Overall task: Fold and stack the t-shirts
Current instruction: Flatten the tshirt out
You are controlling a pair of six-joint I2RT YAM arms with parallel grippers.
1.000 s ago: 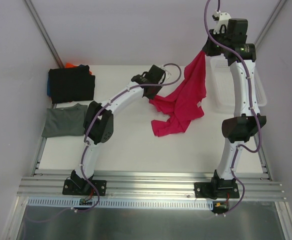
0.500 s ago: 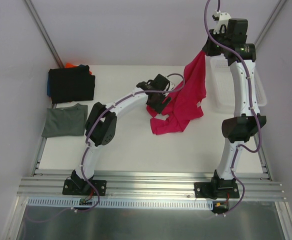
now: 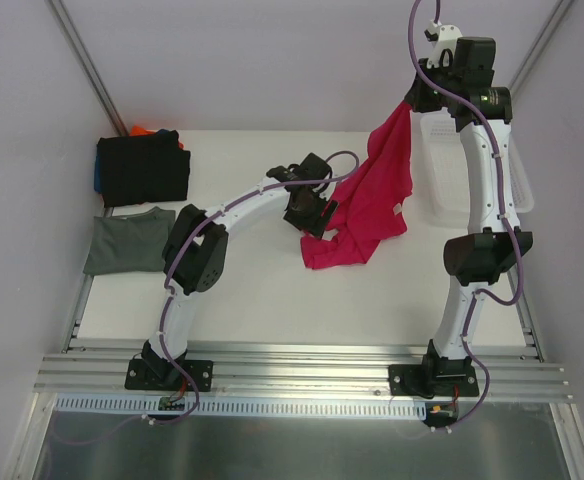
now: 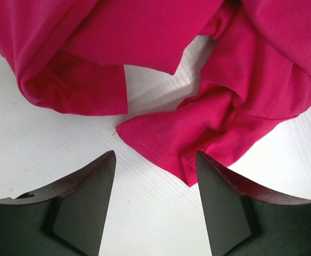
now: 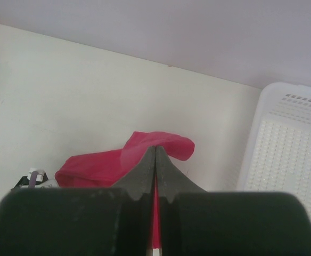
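A crimson-pink t-shirt (image 3: 372, 195) hangs from my right gripper (image 3: 409, 101), which is raised high at the back right and shut on the shirt's top edge. The shirt's lower part is crumpled on the table. In the right wrist view the shut fingers (image 5: 145, 170) pinch a strip of pink cloth (image 5: 91, 165). My left gripper (image 3: 310, 218) is low at the shirt's left lower edge and open. In its wrist view a hem corner (image 4: 161, 144) lies on the table just ahead of the gripper (image 4: 155, 154), ungripped. The folded t-shirts lie at the far left: black (image 3: 142, 168) over orange (image 3: 142, 130) and blue, and grey-green (image 3: 127, 240).
A white mesh basket (image 3: 472, 175) stands at the back right, beside the right arm, and shows in the right wrist view as well (image 5: 288, 149). Metal frame posts rise at the back corners. A rail (image 3: 302, 365) runs along the table's near edge.
My left gripper has opened and moved from the shirt's far left side towards me and to the right, down to the lower hem. The right arm has held still with the shirt.
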